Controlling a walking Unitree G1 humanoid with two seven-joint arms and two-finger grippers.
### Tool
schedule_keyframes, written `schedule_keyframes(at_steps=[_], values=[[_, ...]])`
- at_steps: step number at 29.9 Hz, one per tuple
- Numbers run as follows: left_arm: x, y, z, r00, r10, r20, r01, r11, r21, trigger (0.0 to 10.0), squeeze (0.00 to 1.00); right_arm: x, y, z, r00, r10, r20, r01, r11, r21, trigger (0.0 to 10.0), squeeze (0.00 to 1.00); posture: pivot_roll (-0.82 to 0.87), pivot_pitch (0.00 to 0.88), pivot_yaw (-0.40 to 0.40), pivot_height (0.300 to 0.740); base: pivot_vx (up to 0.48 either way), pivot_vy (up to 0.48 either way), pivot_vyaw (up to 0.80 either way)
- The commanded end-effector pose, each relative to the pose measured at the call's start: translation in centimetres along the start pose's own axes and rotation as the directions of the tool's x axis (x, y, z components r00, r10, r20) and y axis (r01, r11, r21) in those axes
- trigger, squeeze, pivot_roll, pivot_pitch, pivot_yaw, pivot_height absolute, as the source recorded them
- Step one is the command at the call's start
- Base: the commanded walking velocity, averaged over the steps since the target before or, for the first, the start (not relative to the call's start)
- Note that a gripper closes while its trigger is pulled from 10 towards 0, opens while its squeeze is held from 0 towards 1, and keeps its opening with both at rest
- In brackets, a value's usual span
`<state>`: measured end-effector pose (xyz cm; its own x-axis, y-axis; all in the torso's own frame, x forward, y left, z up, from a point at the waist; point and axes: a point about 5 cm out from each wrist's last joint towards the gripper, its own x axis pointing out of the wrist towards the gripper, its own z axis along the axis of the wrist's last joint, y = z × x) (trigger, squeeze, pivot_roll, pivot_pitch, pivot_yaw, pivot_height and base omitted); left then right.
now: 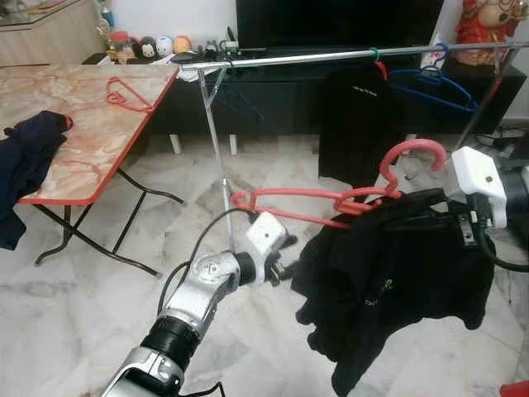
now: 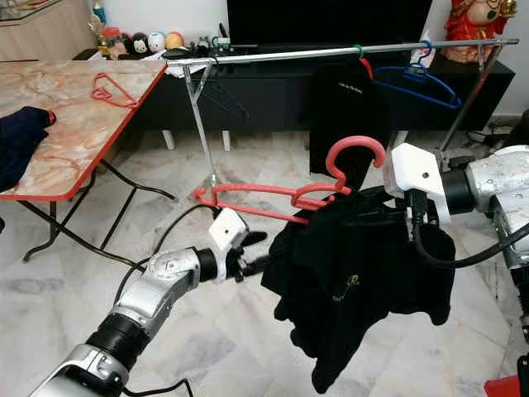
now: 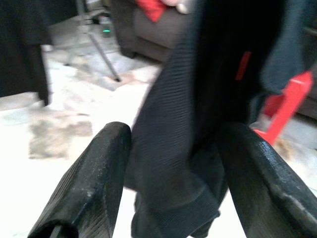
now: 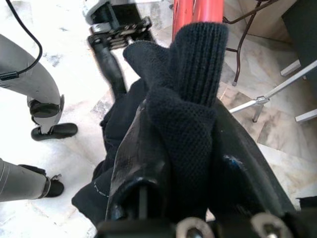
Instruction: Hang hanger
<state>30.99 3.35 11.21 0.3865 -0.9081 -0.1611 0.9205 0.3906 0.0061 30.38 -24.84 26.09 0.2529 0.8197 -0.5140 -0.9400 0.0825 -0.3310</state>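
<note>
The right gripper (image 4: 183,163) clamps the collar of a black sweater (image 2: 364,281) draped on a red hanger (image 2: 297,194), held in mid-air near the steel clothes rail (image 2: 331,54). The left gripper (image 2: 248,263) hovers with its fingers (image 3: 94,183) spread at the sweater's left hem, above the marble floor (image 2: 66,289).

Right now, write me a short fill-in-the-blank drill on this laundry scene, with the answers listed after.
1. The right gripper is clamped on a black garment draped over a ____ hanger.
2. On the metal rail, the empty hanger near its right end is ____.
3. The left gripper has its fingers ____ beside the garment's edge.
4. A spare red hanger lies on the ____.

Answers: red; blue; open; table
</note>
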Motion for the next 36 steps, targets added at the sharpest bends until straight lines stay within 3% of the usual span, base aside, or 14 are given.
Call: schedule_keyframes(at_steps=[1, 7, 8, 9, 36], values=[[0.4, -0.2, 0.0, 1.000, -0.031, -0.004, 0.031, 1.000, 0.004, 10.0, 0.00, -0.9, -0.4, 1.0, 1.000, -0.022, 0.011, 0.022, 0.999, -0.047, 0.0, 0.00, -0.17, 0.000, 0.033, 0.740, 0.000, 0.000, 0.00], [0.6, -0.1, 0.0, 1.000, -0.031, -0.002, 0.031, 1.000, 0.001, 10.0, 0.00, -0.9, -0.3, 0.9, 1.000, -0.027, 0.002, 0.027, 0.999, -0.044, 0.0, 0.00, -0.17, 0.000, 0.033, 0.740, 0.000, 0.000, 0.00], [0.5, 0.0, 0.0, 1.000, -0.027, 0.002, 0.027, 1.000, -0.004, 6.5, 0.00, -0.9, -0.3, 0.9, 1.000, -0.028, 0.001, 0.028, 0.999, -0.044, 0.0, 0.00, -0.17, 0.000, 0.033, 0.740, 0.000, 0.000, 0.00], [0.5, 0.0, 0.0, 1.000, -0.027, 0.003, 0.027, 1.000, -0.005, 0.0, 0.00, -0.9, -0.4, 0.9, 1.000, -0.030, 0.000, 0.030, 0.999, -0.044, 0.0, 0.00, -0.17, 0.000, 0.033, 0.740, 0.000, 0.000, 0.00], [1.0, -1.5, -0.7, 0.990, -0.141, -0.029, 0.139, 0.988, -0.061, 0.0, 0.00, -0.8, -0.7, 1.1, 0.999, -0.049, -0.014, 0.048, 0.998, -0.050, 0.0, 0.00, -0.18, 0.000, 0.032, 0.740, 0.000, 0.000, 0.00]])
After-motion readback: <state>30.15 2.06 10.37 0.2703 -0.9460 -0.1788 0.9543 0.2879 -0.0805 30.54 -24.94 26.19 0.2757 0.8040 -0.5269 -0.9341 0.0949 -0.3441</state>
